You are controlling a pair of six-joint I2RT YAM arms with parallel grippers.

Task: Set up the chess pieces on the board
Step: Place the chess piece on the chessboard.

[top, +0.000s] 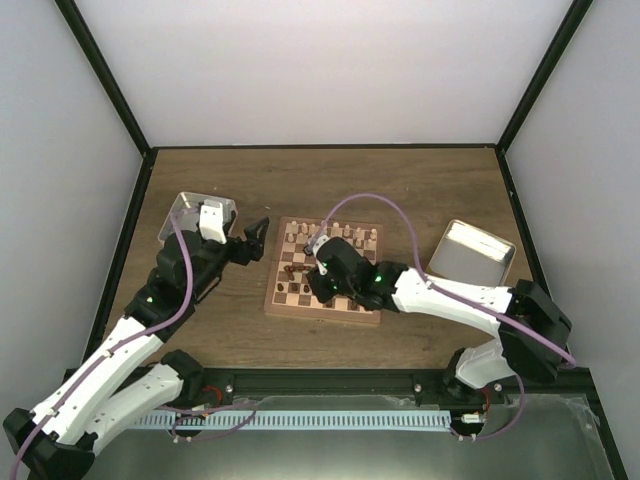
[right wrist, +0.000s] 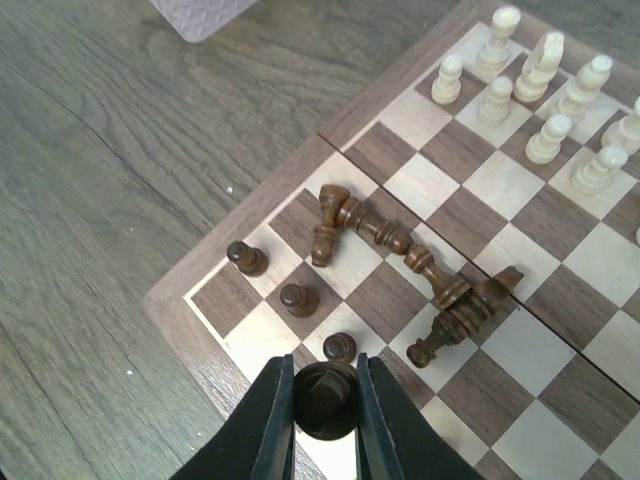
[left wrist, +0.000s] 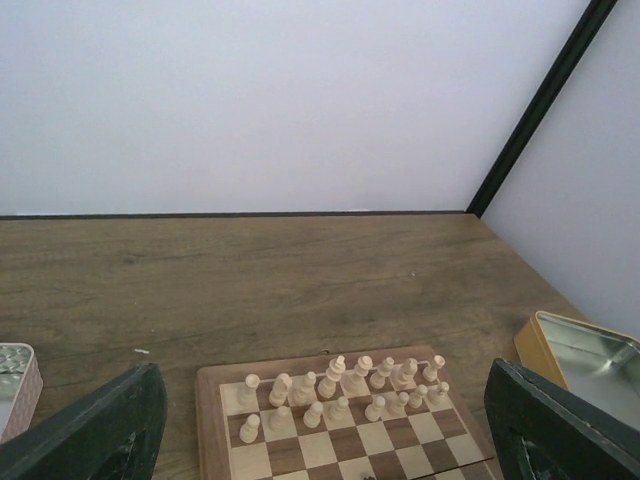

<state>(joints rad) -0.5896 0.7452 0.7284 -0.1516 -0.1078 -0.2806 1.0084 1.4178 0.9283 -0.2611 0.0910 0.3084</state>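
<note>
Board (top: pixel 345 314) sits mid-counter (top: pixel 230 340), edges roughly square to it, cream side far, dark side near. One metal tray (top: pixel 185 212) is far-left of it and a second tray (top: pixel 470 250) is to its right.

Cream pieces (left wrist: pixel 340 390): 16, all upright, in two rows of eight along the far edge.

Dark pawns (right wrist: pixel 296 298): 3 upright, in a line by the board's near-left corner.

Fallen dark pieces (right wrist: pixel 400 245): lying flat, long axes along the board surface, strung end to end in a diagonal chain across the squares. About six, but they overlap, so exact count is unclear.

Right hand (right wrist: pixel 325 385) is clamped on one more dark piece (right wrist: pixel 324 405), upright, over the near-left corner squares.

Left hand (top: pixel 260 238) is spread wide and holds nothing. It's just left of the board, pointing toward it.
</note>
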